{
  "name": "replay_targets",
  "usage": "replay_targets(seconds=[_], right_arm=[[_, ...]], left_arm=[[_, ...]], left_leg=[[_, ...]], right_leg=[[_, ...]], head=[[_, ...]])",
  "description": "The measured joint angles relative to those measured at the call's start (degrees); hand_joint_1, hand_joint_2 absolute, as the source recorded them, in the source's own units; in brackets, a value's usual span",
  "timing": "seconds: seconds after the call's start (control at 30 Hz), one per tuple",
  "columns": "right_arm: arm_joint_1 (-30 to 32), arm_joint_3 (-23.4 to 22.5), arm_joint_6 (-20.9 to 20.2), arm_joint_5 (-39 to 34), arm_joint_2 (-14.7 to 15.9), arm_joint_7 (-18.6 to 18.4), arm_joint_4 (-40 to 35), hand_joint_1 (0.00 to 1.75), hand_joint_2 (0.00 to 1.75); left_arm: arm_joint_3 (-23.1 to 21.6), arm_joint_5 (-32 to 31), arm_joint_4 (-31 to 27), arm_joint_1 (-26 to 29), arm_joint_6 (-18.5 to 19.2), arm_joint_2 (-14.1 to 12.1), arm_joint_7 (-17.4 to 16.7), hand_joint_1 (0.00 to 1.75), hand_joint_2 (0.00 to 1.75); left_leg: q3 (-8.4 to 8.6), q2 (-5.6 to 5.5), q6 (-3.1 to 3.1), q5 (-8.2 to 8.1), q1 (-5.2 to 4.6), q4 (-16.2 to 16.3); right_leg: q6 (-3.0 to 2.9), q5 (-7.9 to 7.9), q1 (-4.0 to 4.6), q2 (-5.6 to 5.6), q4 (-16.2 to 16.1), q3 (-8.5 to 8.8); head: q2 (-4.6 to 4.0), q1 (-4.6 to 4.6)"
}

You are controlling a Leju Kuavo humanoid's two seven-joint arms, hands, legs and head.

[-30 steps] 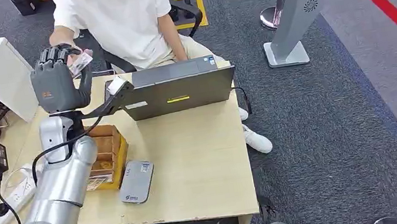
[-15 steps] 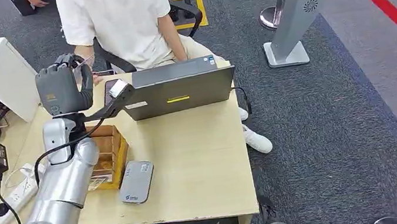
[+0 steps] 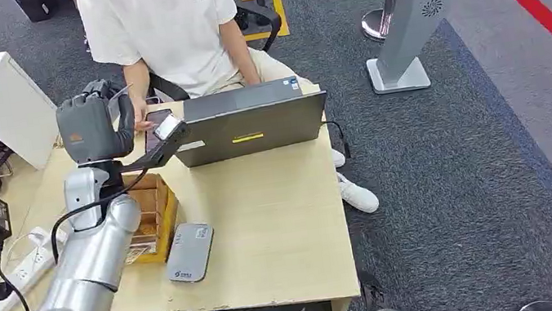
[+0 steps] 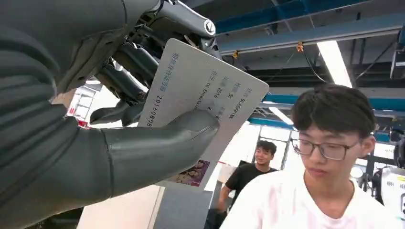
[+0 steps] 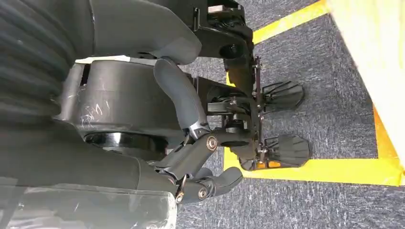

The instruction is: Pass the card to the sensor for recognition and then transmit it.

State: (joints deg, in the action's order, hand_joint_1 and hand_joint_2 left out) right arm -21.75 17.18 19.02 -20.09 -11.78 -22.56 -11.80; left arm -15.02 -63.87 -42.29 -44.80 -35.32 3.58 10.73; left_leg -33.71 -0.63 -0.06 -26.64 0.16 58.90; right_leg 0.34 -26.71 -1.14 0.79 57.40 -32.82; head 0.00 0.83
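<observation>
I saw the left hand [image 3: 91,127] raised, pinching the card [image 4: 200,102] between thumb and fingers, near the person [image 3: 162,24]. The reader [image 3: 190,252] lay well below it. I judged taking it to the reader was left. The right hand [image 5: 191,143] hung empty, fingers loosely curled.

Printed on the card [image 4: 200,95]: what looks like "2016080…" and "BLACKPINK"; on the person's white shirt [image 3: 154,25]: "ESSENTIALS".

Grey carpet [image 3: 441,180], wooden table [image 3: 284,228]
</observation>
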Motion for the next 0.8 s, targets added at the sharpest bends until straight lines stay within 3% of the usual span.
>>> replay_targets(seconds=[0.2, 0.47, 0.8], right_arm=[[0.82, -0.79, 0.00, -0.88, 0.04, 0.72, 0.00, 0.00, 1.75], [1.93, -2.16, 0.00, -1.22, 0.77, 1.53, 0.00, 0.00, 1.75], [2.31, -2.82, 0.00, -1.20, 1.55, 1.53, -0.02, 0.00, 1.75]], left_arm=[[-3.15, -0.90, -3.41, 5.91, 0.13, 0.13, 0.83, 1.75, 1.75], [-10.67, -3.52, -9.88, 14.70, 3.28, -0.24, -2.87, 1.75, 1.75], [-14.12, -4.02, -11.43, 17.53, 7.67, -0.98, -5.95, 1.75, 1.75]], left_leg=[[-0.01, 0.00, 0.02, -0.02, 0.00, 0.00], [-0.06, -0.01, 0.03, -0.03, -0.01, 0.00], [-0.05, -0.01, 0.02, -0.02, 0.00, 0.00]], right_leg=[[0.00, -0.01, 0.00, 0.00, -0.01, -0.02], [0.01, -0.01, -0.01, -0.02, -0.02, -0.04], [0.01, -0.01, 0.00, -0.01, -0.02, -0.05]], head=[[0.00, 0.02], [0.00, 0.04], [0.00, 0.04]])
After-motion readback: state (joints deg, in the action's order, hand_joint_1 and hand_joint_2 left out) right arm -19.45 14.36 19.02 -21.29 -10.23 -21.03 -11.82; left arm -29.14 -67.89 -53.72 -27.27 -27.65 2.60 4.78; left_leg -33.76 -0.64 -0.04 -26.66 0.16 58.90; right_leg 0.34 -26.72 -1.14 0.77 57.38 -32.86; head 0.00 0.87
